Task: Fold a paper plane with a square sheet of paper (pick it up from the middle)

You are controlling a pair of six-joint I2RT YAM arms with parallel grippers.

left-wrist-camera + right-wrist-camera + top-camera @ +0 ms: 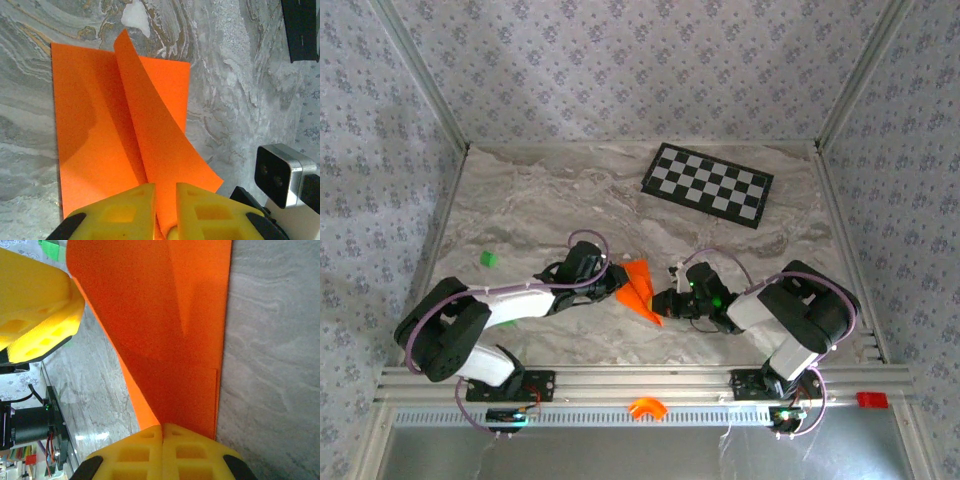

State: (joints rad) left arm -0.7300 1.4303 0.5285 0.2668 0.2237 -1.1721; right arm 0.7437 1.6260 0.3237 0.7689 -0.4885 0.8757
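A bench [530, 200] with a grey, marble-swirled top is boxed in on three sides by walls [620, 70] with a pale blue-grey covering printed with small flowers. Slanted metal posts [420, 75] rise from its two far corners. A ribbed aluminium rail [650, 380] runs along the near edge. The light is soft and even.

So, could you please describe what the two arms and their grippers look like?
The left arm and right arm have white links, black joints and looping lilac cables. The left gripper and right gripper carry blocky yellow fingers with recessed pockets. A green light glows near the right wrist.
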